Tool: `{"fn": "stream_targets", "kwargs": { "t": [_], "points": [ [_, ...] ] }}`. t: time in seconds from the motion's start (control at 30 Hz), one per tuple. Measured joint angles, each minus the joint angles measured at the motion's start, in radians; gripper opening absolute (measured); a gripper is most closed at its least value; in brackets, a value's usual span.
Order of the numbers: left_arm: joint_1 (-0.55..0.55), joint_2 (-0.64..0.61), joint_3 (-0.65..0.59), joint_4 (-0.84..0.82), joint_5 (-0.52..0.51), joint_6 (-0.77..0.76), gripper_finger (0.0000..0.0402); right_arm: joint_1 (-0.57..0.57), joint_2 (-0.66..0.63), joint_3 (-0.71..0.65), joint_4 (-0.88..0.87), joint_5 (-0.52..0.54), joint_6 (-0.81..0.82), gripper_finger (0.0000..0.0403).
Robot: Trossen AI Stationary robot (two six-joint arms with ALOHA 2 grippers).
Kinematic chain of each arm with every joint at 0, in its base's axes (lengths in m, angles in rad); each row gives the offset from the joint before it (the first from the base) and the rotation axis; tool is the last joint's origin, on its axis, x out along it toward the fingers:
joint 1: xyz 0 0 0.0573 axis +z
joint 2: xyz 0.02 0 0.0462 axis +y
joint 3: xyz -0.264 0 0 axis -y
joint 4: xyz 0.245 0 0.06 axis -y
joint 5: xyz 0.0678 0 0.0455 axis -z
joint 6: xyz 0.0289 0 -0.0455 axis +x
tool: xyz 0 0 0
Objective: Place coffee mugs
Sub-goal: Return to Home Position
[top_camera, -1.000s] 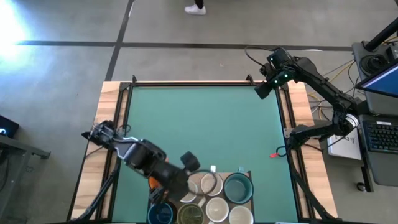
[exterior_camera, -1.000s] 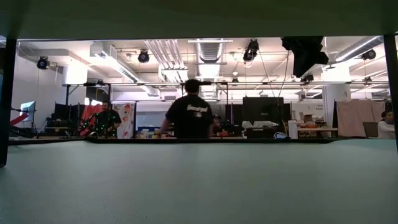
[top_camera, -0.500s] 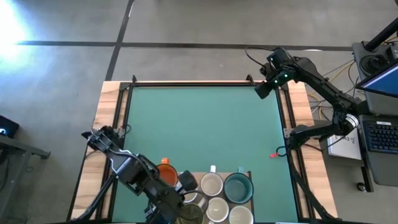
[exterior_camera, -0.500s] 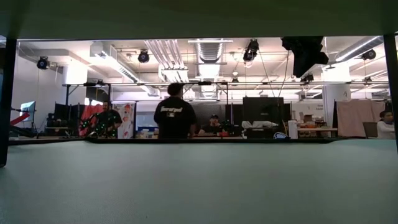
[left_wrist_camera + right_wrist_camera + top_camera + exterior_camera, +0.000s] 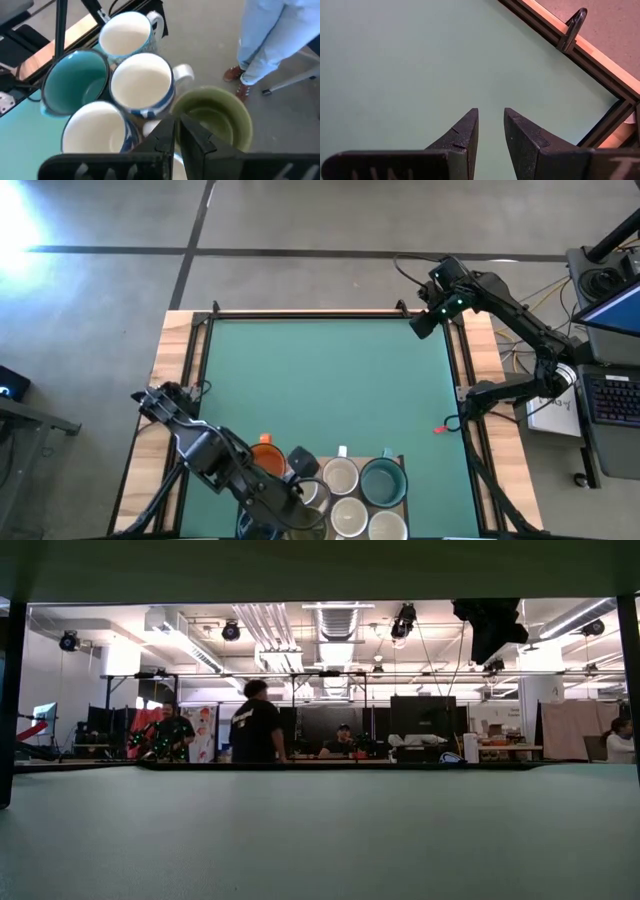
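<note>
Several coffee mugs stand close together on a wooden board (image 5: 392, 459) at the table's near edge. They include an orange mug (image 5: 265, 452), a teal one (image 5: 381, 481) (image 5: 75, 82), an olive-green one (image 5: 215, 112) and white ones (image 5: 340, 475) (image 5: 142, 80) (image 5: 125, 32). My left gripper (image 5: 303, 466) (image 5: 177, 127) is shut and slants down over the cluster, between a white mug and the olive one. The arm hides the mugs beneath it. My right gripper (image 5: 424, 322) (image 5: 491, 120) hangs open over the far right corner with nothing between its fingers. My left gripper slants down with its shut fingertips over the gap between the white mug with blue outside and the olive mug. A white piece (image 5: 150, 129) shows right beside one finger. I cannot tell whether the fingers touch it or any mug.
Bare green mat (image 5: 320, 380) fills the table's middle and far part, framed by black rails (image 5: 555, 35). A person's legs (image 5: 270, 35) stand just past the near edge. People move in the room behind (image 5: 255, 730).
My left arm has swung toward the near edge. It has carried its gripper from just beyond the mugs to over them and turned the wrist. The orange mug, mostly covered by the arm before, now shows beside it, while the arm covers the mugs at the near left.
</note>
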Motion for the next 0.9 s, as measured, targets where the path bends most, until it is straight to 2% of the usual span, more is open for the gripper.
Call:
{"fn": "stream_targets", "kwargs": {
  "t": [0.23, 0.5, 0.67, 0.9],
  "points": [
    [0.022, -0.089, 0.000, -0.080, -0.005, -0.046, 0.0004, 0.000, 0.000, 0.000, 0.000, 0.000, 0.000, 0.0082],
    [0.022, -0.211, -0.058, -0.211, -0.116, -0.082, 0.0001, 0.000, 0.000, 0.000, 0.000, 0.000, 0.000, 0.0082],
    [0.024, -0.390, -0.280, -0.157, -0.131, -0.088, 0.0001, 0.000, 0.000, 0.000, 0.000, 0.000, 0.000, 0.0082],
    [0.039, -0.784, -0.775, 0.021, -0.161, -0.095, 0.0001, 0.000, 0.000, 0.000, 0.000, 0.000, 0.000, 0.0082]
  ]
}}
